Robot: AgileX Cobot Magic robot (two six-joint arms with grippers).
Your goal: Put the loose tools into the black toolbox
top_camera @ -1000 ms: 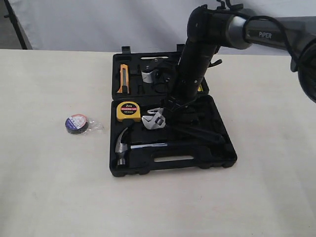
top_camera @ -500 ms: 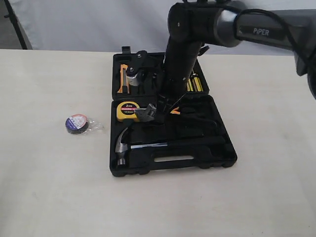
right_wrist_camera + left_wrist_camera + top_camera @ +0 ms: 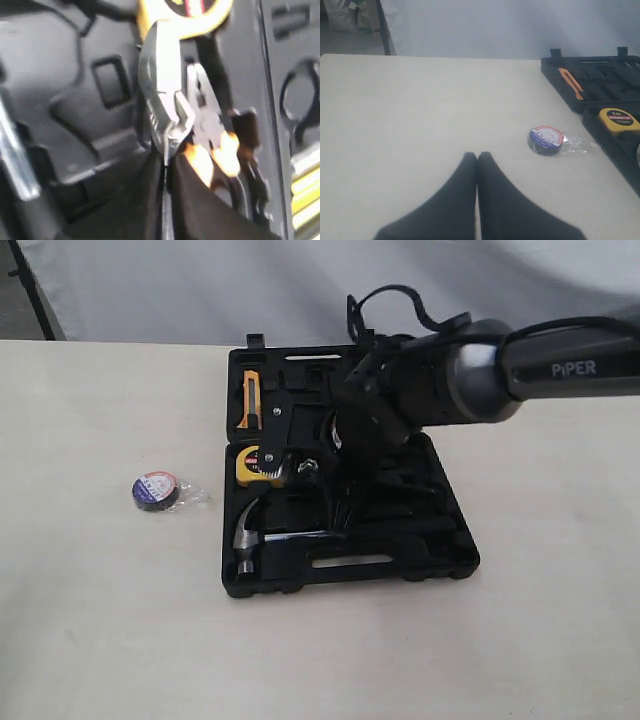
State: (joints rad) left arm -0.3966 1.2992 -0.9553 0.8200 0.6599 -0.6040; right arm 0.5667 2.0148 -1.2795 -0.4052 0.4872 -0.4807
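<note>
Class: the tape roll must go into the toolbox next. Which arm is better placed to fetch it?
Left. The left end effector, shut and empty, hovers near the tape roll; the right end effector is inside the toolbox, pinching the wrench.

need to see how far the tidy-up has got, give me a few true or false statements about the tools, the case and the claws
1. The tape roll lies on the table, outside the toolbox. True.
2. The hammer lies on the table beside the toolbox. False: it rests inside the toolbox, in the half with the slot handle.
3. The left claw stands wide open. False: its fingers are pressed together with nothing between them.
4. The right claw is shut on the wrench, over the open toolbox. True.
5. The yellow tape measure sits in the toolbox. True.
</note>
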